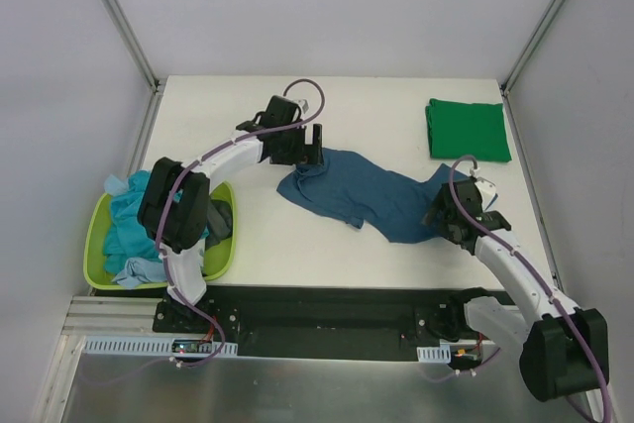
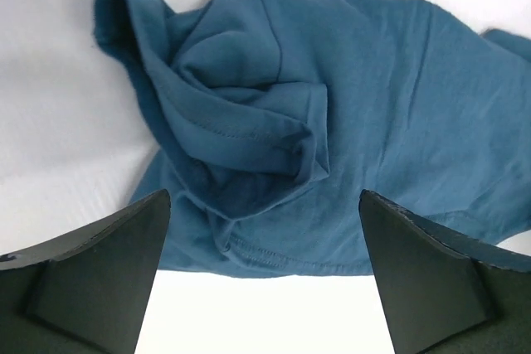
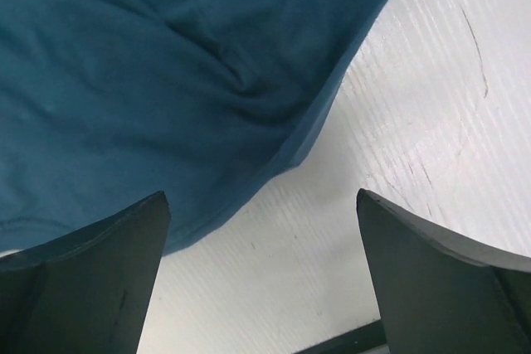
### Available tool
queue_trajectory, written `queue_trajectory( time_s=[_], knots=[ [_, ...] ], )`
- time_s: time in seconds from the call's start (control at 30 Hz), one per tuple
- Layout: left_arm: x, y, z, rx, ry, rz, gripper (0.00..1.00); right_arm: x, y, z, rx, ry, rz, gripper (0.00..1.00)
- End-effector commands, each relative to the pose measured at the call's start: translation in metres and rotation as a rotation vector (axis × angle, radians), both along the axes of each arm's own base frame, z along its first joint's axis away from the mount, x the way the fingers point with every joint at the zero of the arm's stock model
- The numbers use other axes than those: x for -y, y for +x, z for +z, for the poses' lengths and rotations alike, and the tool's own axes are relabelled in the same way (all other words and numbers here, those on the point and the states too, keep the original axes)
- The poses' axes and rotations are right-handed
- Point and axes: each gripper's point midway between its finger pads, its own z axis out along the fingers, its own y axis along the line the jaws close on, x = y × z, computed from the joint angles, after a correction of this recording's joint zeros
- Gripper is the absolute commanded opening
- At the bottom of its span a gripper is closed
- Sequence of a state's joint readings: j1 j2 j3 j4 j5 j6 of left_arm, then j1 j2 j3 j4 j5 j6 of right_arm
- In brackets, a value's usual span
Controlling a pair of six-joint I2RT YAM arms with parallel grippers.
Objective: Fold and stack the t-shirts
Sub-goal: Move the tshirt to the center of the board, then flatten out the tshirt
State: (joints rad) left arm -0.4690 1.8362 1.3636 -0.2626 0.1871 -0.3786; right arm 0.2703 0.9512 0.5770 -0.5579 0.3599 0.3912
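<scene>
**Q:** Where is the blue tee lying?

**A:** The blue tee [image 1: 367,195] is lying unfolded and rumpled on the table [image 1: 297,250]. It is running from the centre of the top view toward the lower right. Its left end is bunching into thick folds, and a stitched hem [image 2: 274,250] is showing at the bottom of the left wrist view. A folded green tee [image 1: 468,129] is sitting at the upper right, well apart. More tees [image 1: 129,220] are piling in the basket [image 1: 92,245] at the lower left.

**Q:** How is the blue tee likely to be handling?

**A:** Judging by the folds, it is soft, light and limp. It will probably be sagging and dragging when lifted, not holding any shape. It is not fragile. A single layer may be slipping out of a shallow pinch, so taking hold at a stitched hem or a corner is advisable, one point at each end, for spreading it flat.

**Q:** What are the tools doing?

**A:** The left gripper [image 2: 264,196] is hovering over the bunched left end, jaws wide, holding nothing. The right gripper [image 3: 261,196] is sitting at the lower right edge of the tee, also spread wide and empty. One finger is over cloth and the other is over bare table. Whether either is touching the fabric cannot be told.
</scene>
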Motion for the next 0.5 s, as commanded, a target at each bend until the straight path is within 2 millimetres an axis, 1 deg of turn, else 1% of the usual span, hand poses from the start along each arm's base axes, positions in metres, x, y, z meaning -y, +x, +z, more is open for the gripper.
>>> queue_trajectory(
  time_s=[0.0,0.07,0.1,0.2,0.37,0.47],
  knots=[
    [0.021,0.001,-0.001,0.044,0.017,-0.108,0.94,-0.002,0.021,-0.006,0.050,0.079,-0.075,0.96],
    [0.022,0.000,-0.010,0.040,0.054,-0.117,0.91,0.000,0.023,-0.010,0.037,0.073,-0.088,0.97],
    [0.022,0.000,-0.013,0.036,0.067,-0.122,0.88,0.001,0.024,-0.012,0.033,0.070,-0.092,0.97],
    [0.023,0.005,-0.019,0.040,0.100,-0.107,0.84,0.000,0.025,-0.018,0.024,0.075,-0.088,0.97],
    [0.026,0.013,-0.023,0.041,0.122,-0.098,0.65,-0.002,0.027,-0.025,0.014,0.088,-0.078,0.98],
    [0.023,0.017,-0.026,0.035,0.151,-0.077,0.53,-0.002,0.027,-0.029,0.002,0.092,-0.080,0.99]
  ],
)
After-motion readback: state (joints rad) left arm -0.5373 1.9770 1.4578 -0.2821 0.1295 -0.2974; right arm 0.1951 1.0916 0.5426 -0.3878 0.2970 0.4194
